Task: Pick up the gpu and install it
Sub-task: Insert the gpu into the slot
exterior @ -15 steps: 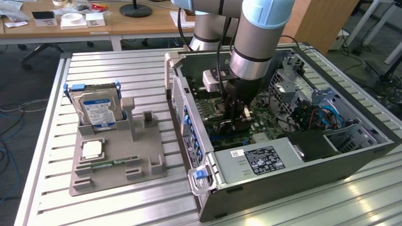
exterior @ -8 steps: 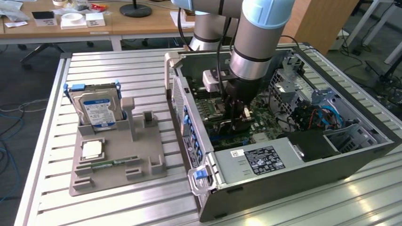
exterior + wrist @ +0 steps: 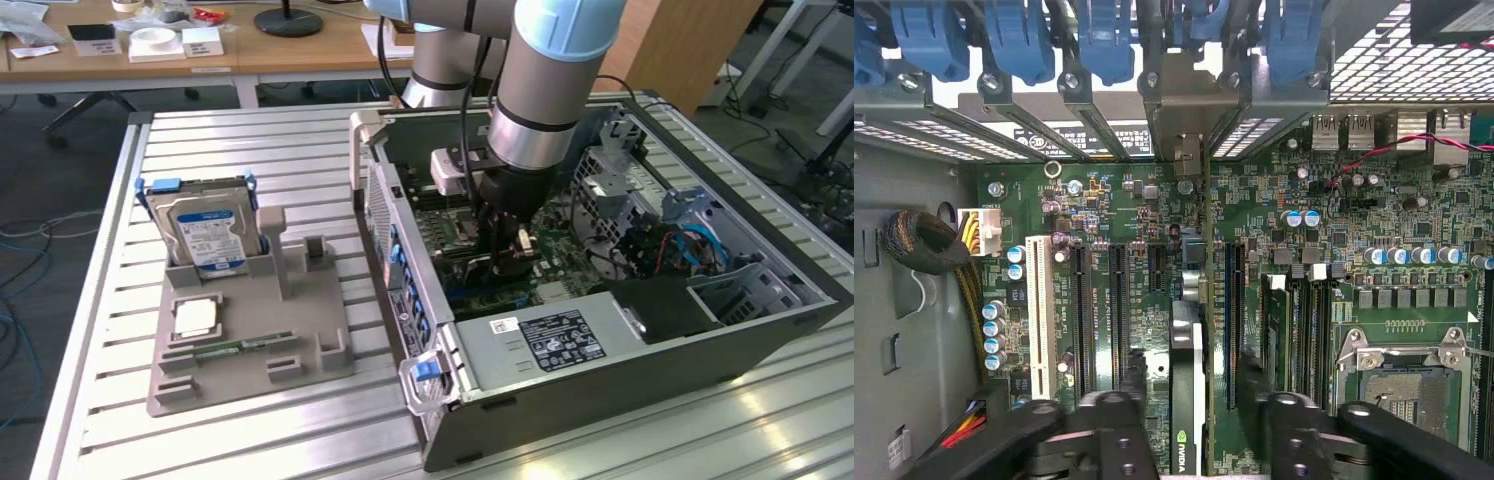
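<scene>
Currently the arm reaches down into the open computer case (image 3: 627, 350), which lies on its side on the slatted metal table (image 3: 240, 140). The gripper (image 3: 511, 262) sits low over the motherboard (image 3: 461, 235), near the case centre.

In the wrist view the gpu (image 3: 1188, 400) stands on edge between the two black fingers (image 3: 1109, 425), running straight along a black expansion slot. Its silver end bracket (image 3: 1189, 110) meets the rear slot openings below the blue retaining clips (image 3: 1014, 40). The fingers are spread wide; a gap shows on each side of the card, though whether the pads touch it cannot be told. Whether the card is fully seated cannot be told.

Neighbouring items in the wrist view: a white slot (image 3: 1038, 310) and further black slots (image 3: 1118, 310) beside the card, and the processor socket (image 3: 1404, 385) beyond it.

In the exterior view, at about nine o'clock from the case, a grey parts holder (image 3: 247, 330) rests on the table. It carries a hard drive (image 3: 203, 235) upright at its far end and a memory stick (image 3: 240, 347) lying flat near its front.
</scene>
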Action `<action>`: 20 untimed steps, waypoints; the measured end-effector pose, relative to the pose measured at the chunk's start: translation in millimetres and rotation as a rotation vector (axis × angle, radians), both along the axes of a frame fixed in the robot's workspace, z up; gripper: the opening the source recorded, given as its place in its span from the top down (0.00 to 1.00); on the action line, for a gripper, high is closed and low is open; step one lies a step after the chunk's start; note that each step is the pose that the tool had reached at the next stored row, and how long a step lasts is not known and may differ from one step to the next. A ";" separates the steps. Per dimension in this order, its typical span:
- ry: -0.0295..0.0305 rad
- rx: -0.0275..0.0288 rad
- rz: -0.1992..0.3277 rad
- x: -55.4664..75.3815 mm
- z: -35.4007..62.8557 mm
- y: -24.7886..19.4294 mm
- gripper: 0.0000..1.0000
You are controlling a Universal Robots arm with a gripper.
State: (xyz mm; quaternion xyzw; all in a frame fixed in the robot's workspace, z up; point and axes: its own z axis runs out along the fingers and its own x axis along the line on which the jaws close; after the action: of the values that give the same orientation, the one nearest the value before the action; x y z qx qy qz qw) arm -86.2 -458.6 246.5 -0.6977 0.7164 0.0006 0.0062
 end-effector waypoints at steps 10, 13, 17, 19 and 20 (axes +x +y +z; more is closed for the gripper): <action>0.0001 -0.0001 0.000 0.0 0.1 0.0 0.74; 0.0000 0.0000 0.000 0.0 0.0 0.0 0.74; 0.0000 0.0000 0.000 0.0 -0.1 0.0 0.74; -0.0001 -0.0003 0.000 0.0 -1.7 0.0 0.74; 0.0000 -0.0001 0.000 0.0 -2.9 0.0 0.74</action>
State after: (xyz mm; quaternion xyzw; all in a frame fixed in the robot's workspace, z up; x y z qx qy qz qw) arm -86.2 -458.7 243.6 -0.6978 0.7163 0.0005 0.0062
